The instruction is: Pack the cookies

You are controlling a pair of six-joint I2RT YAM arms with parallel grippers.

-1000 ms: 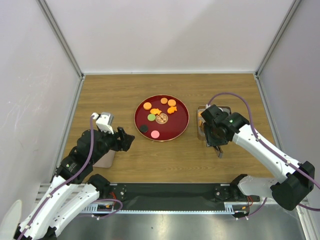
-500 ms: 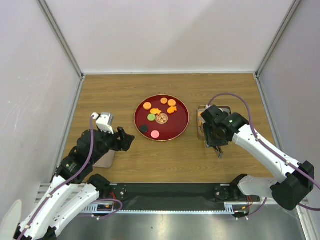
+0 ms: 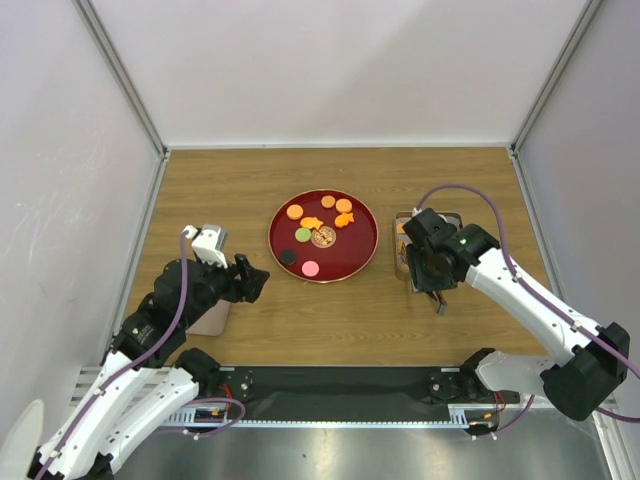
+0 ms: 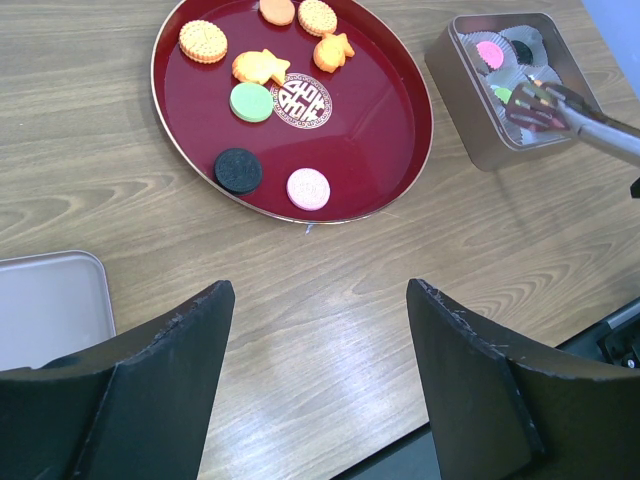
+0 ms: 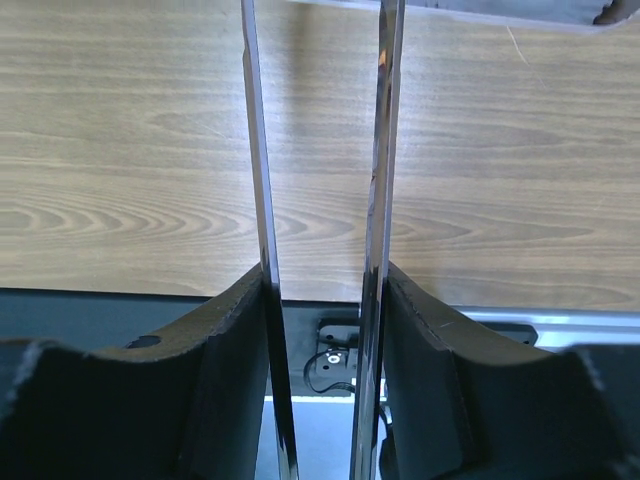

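Observation:
Several cookies lie on the dark-red plate (image 3: pixel 345 255): orange rounds (image 4: pixel 203 40), orange fish (image 4: pixel 260 67), a green one (image 4: pixel 251 101), a black one (image 4: pixel 238 170) and a pink one (image 4: pixel 308 188). The metal tin (image 4: pixel 470 110) to the plate's right holds pink (image 4: pixel 489 53), black and green cookies in paper cups. My right gripper (image 3: pixel 434 280) is shut on metal tongs (image 4: pixel 560 105), whose tips hover over the tin. In the right wrist view the tong blades (image 5: pixel 260 200) run between its fingers. My left gripper (image 4: pixel 320 300) is open and empty over bare table, near of the plate.
The tin's lid (image 4: pixel 40 300) lies flat on the table at the left, under my left arm in the top view (image 3: pixel 212 320). White walls close in the table on three sides. The black base rail (image 3: pixel 340 385) runs along the near edge.

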